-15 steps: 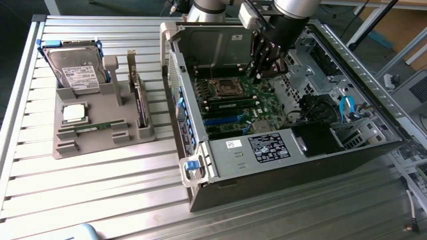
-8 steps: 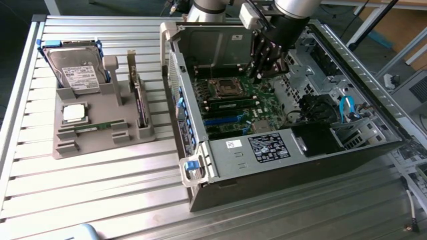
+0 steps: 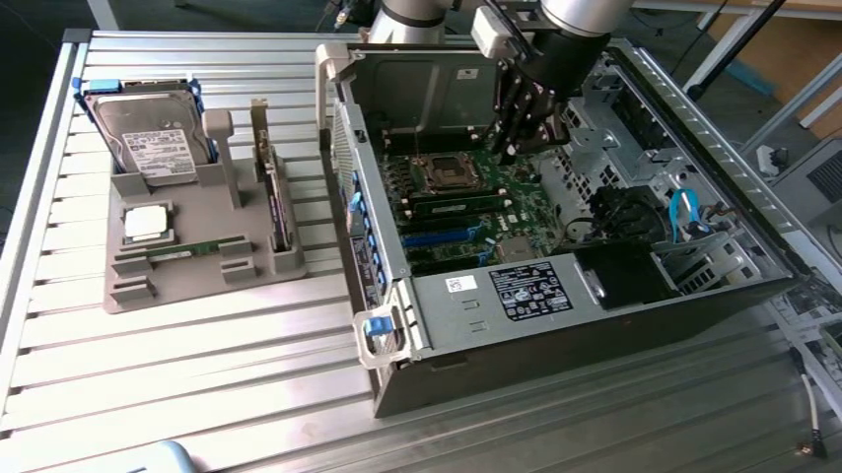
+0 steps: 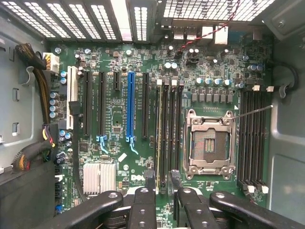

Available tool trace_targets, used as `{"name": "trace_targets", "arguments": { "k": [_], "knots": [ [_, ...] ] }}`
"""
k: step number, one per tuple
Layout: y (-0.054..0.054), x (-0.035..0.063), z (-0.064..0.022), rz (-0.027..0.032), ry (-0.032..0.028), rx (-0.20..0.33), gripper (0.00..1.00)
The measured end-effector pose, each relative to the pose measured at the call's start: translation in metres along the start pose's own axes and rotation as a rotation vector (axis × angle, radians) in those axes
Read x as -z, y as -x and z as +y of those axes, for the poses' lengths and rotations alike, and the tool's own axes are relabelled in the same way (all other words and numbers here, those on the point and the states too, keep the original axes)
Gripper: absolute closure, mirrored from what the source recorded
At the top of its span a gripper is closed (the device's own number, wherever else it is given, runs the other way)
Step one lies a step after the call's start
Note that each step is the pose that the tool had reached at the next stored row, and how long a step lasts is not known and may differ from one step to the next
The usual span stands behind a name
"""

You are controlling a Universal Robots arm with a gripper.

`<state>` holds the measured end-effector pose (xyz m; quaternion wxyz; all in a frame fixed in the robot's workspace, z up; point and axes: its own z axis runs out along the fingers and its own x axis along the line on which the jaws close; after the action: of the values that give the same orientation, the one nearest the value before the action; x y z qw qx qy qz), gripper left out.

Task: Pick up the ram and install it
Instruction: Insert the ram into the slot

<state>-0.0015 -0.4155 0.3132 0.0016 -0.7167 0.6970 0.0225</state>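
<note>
Green ram edge-up on the motherboard, empty claw part open just above, case walls near.

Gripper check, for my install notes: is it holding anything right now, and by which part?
Nothing is held. The gripper is open above the motherboard; one ram stands in a slot beneath it, the other ram stands on the grey tray.

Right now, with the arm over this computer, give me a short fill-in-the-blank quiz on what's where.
1. The gripper hangs above the motherboard, inside the open computer ___.
2. The processor socket is ___, with nothing seated in it.
3. A ram stands on edge in the gray holder, next to the silver processor ___.
Missing words: case; empty; chip.
</note>
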Motion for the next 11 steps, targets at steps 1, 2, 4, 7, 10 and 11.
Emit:
{"name": "trace_targets", "arguments": {
  "k": [1,2,4,7,10,11],
  "knots": [
    [0.0,0.0,0.0,0.0,-0.0002,0.0,0.75],
    [0.0,0.0,0.0,0.0001,-0.0002,0.0,0.75],
    [0.0,0.0,0.0,0.0001,-0.0002,0.001,0.75],
    [0.0,0.0,0.0,0.0001,-0.0003,0.001,0.75],
    [0.0,0.0,0.0,0.0001,-0.0003,0.001,0.75],
    [0.0,0.0,0.0,0.0,-0.0002,0.001,0.75]
  ]
}}
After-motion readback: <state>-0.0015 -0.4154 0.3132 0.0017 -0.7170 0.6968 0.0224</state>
